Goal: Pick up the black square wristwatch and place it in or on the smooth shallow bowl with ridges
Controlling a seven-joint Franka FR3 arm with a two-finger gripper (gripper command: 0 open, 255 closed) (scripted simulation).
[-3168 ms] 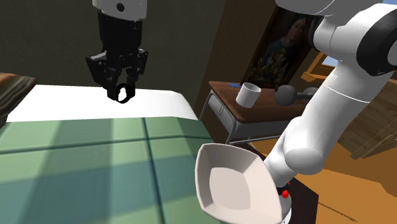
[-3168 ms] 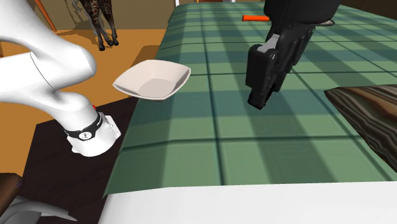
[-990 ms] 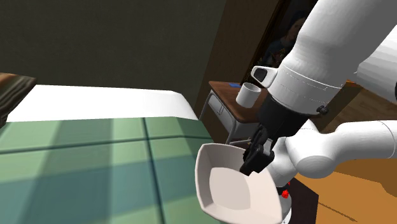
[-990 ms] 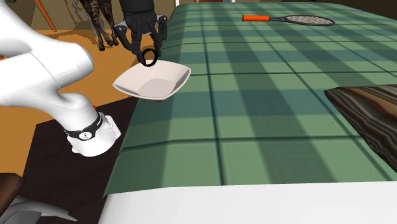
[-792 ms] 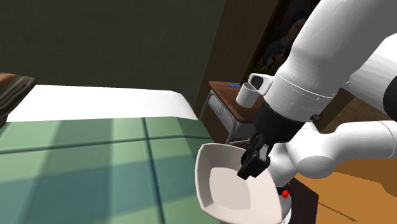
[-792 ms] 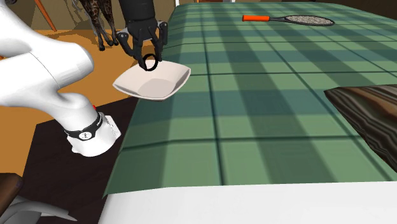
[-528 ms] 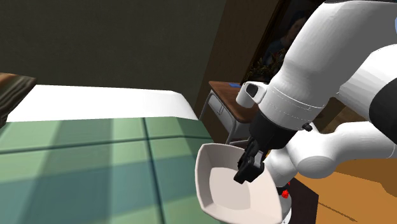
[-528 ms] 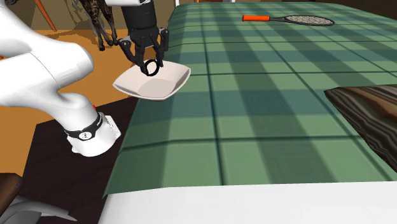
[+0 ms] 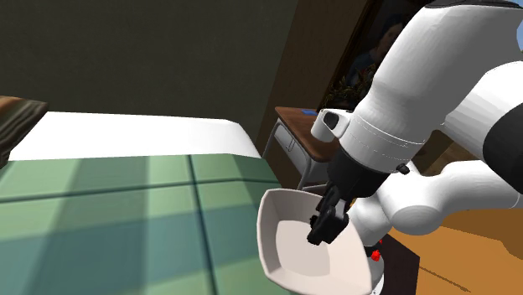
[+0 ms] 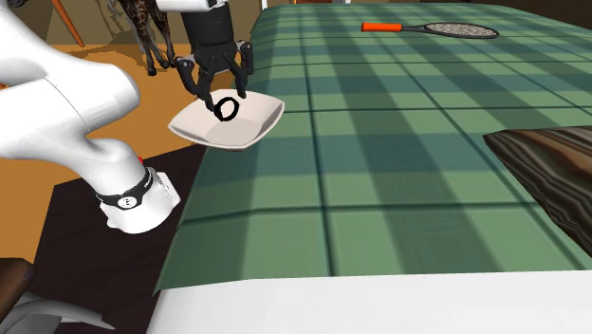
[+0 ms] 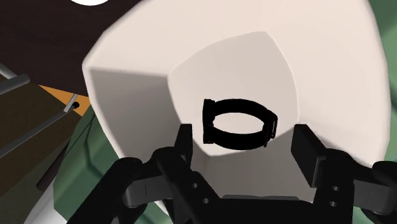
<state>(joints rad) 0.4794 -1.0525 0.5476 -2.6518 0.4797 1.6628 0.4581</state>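
Pincer agape over wristwatch and bowl

Home bedrm, plaid bed, desk, framed portrait

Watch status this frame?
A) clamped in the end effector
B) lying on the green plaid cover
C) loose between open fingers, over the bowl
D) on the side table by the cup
C: in the wrist view the end effector has its fingers apart on either side of the watch, not clasping it, with the bowl behind.
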